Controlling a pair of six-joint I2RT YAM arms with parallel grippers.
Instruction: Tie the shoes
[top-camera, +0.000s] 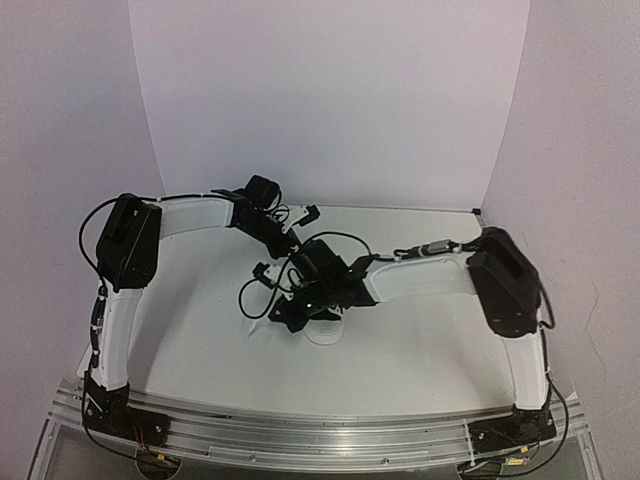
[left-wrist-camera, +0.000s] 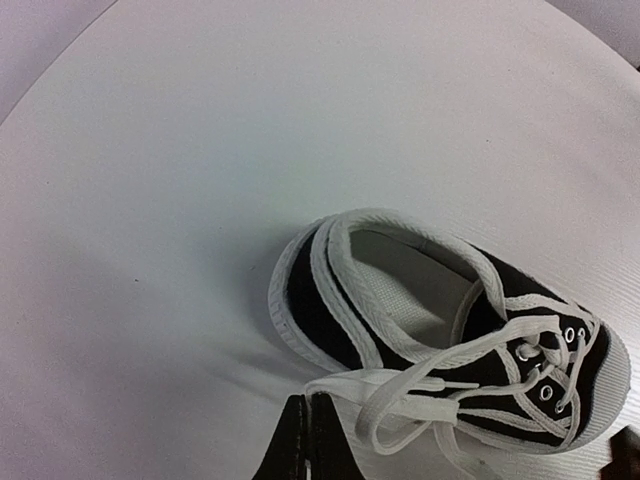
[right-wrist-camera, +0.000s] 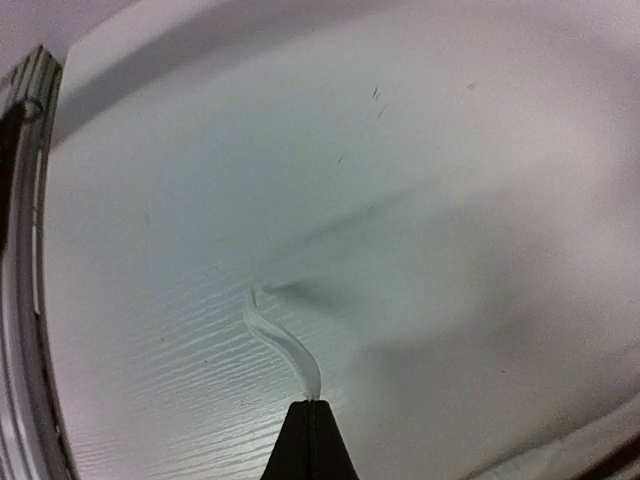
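Note:
The black sneaker (left-wrist-camera: 450, 340) with white toe cap, white lining and white flat laces (left-wrist-camera: 430, 385) lies on the table, seen low and to the right in the left wrist view. My left gripper (left-wrist-camera: 308, 400) is shut, its tips pinching the end of a lace loop beside the shoe's heel side. My right gripper (right-wrist-camera: 316, 405) is shut on the end of a white lace (right-wrist-camera: 280, 335), which curls away over the table. In the top view both grippers crowd over the shoe, and mainly its white toe cap shows.
The white table (top-camera: 420, 340) has pale walls behind and at the sides. A metal rail (top-camera: 320, 430) runs along the near edge and also shows at the left of the right wrist view (right-wrist-camera: 25, 300). Black cables (top-camera: 250, 295) hang by the grippers.

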